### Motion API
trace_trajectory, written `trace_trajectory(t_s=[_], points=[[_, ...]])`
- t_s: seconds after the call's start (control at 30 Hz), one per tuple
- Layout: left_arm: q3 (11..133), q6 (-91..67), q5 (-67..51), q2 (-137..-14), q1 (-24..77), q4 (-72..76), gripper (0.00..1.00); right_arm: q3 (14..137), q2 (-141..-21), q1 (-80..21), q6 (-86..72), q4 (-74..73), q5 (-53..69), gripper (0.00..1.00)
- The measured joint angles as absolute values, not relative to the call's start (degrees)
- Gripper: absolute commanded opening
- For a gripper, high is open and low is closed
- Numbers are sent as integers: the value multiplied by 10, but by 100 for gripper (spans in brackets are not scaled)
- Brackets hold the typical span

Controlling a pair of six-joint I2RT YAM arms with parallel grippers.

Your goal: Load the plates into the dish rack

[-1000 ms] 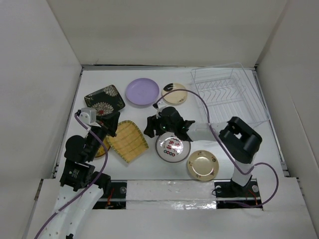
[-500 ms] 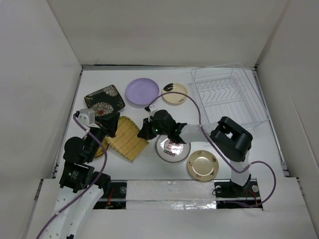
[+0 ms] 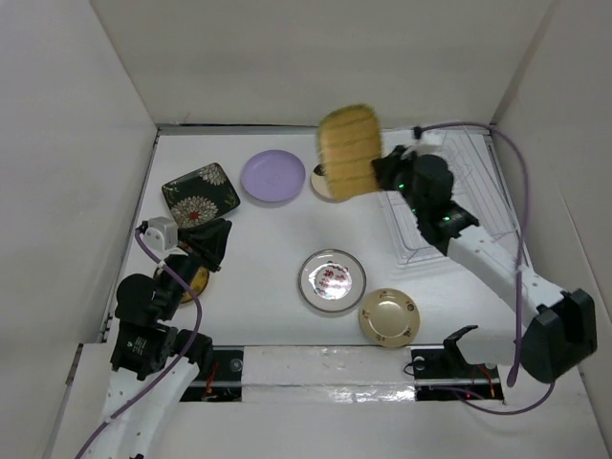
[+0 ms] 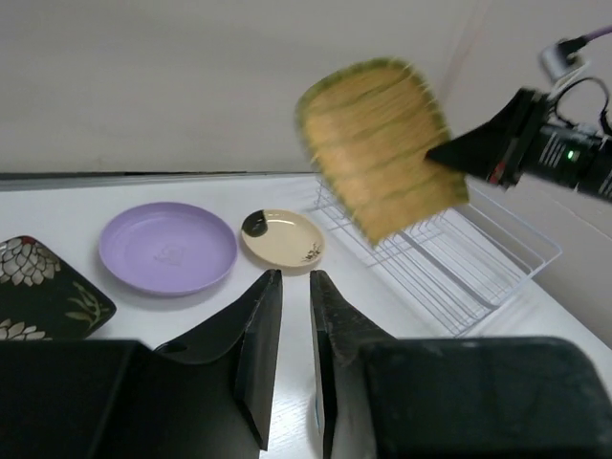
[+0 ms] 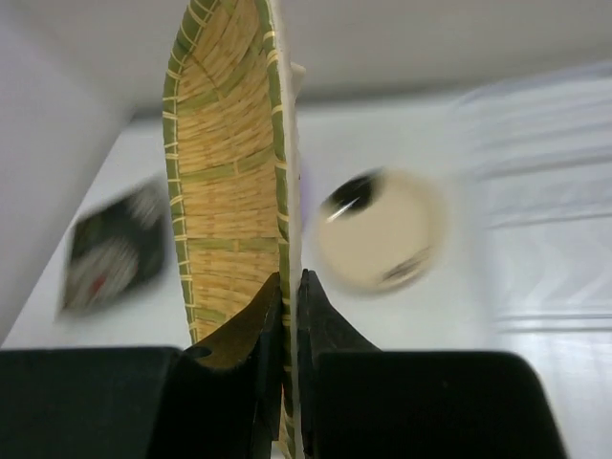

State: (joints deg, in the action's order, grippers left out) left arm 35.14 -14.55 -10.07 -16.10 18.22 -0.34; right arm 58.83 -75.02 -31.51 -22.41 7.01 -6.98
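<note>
Though cluttered, white table (image 3: 277, 239) between white walls (image 3: 316, 67).

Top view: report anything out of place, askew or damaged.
Nothing spilled or broken. Only the yellow ribbed plate is off the table: it stands on edge in the air, pinched by the right gripper, near the dish rack.

Table (image 3: 268, 287) w/ plates (image 3: 273, 176), rack (image 3: 488, 201) (far right)

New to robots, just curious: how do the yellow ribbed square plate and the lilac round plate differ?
The yellow ribbed square plate is in the air, gripped at its rim by the right hand; the lilac round plate lies flat on the table. One is ribbed and square, the other smooth and round. Neither is racked.
</note>
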Motion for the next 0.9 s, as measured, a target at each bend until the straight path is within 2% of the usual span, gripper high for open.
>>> trace_trajectory(t_s=[0.17,0.4,0.67,0.9], points=[[351,-147,-120,-125,185,-4,19,574,-682,-149,-176,104,-231,0],[352,-147,-118,-77,212,-4,19,608,-795,4,-89,121,-286,0],[352,-146,-106,-53,236,-11,20,781,-909,26,141,57,-288,0],[352,-143,-98,-49,247,-12,19,806,-942,32,300,38,-287,0]])
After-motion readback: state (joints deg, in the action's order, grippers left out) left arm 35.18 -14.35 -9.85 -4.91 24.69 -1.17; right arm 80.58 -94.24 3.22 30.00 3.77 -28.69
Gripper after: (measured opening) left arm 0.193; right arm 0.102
